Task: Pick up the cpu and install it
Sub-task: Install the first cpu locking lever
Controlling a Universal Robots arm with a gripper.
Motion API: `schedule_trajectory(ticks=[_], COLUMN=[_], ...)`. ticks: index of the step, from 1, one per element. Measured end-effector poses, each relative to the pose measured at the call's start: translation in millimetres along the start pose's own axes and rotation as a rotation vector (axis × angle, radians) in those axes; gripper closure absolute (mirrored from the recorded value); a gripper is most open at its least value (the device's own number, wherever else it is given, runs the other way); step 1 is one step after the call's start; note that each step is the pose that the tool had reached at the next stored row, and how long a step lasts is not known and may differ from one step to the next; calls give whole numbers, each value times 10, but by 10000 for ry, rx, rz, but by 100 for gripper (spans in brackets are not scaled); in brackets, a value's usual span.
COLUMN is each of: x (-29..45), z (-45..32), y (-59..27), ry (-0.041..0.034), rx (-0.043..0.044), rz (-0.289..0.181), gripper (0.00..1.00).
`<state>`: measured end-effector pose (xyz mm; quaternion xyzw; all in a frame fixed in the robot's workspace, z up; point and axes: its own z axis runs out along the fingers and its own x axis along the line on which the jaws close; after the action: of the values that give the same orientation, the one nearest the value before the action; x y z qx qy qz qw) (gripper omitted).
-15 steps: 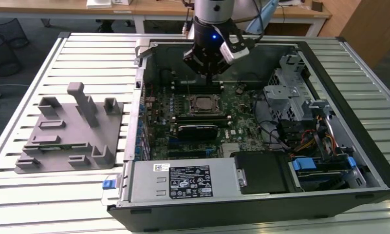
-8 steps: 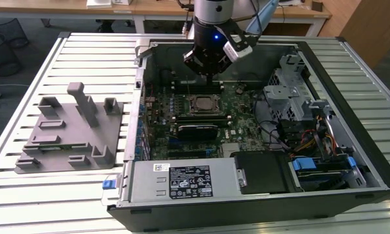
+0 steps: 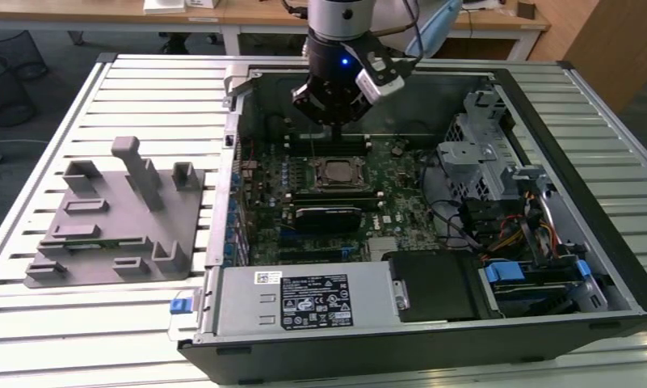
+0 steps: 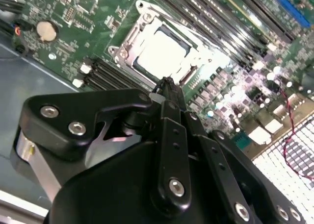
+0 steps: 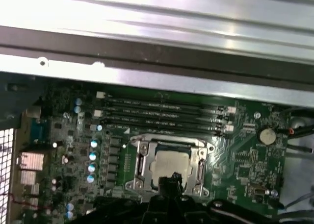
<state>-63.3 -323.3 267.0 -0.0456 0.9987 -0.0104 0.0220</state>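
— Fingers first: how do they stand?

— Pressed together into one narrow black tip (image 4: 169, 87), holding nothing, as both wrist views show. My gripper (image 3: 331, 113) hangs inside the computer case (image 3: 581, 121), above the motherboard (image 3: 399, 206).

— And the cpu?

— Seated in the socket (image 5: 142, 160), its silver top facing up. The cpu (image 4: 162, 52) lies just beyond my fingertips, apart from them; in the first wrist view it (image 5: 169, 162) sits below the memory slots (image 5: 162, 116).

— Anything else?

— A grey parts tray (image 3: 119, 218) rests on the table (image 3: 43, 323), at the exterior view's left of the case.
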Motion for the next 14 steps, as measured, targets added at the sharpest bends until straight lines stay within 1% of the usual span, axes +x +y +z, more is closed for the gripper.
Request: schedule_trajectory(ticks=[1,2,3,4,5,7,11,14], x=[0,0,0,0,1,1,1,18], z=[0,0,0,1,0,0,2,2], y=[0,1,2,3,3,5,5,7], ry=[48,126,187,231,260,274,276,275], rx=[-3,-9,-15,-16,-14,-9,8,7], rz=[24,54,105,182,280,383,381,394], gripper=[89,89,89,89,89,89,89,89])
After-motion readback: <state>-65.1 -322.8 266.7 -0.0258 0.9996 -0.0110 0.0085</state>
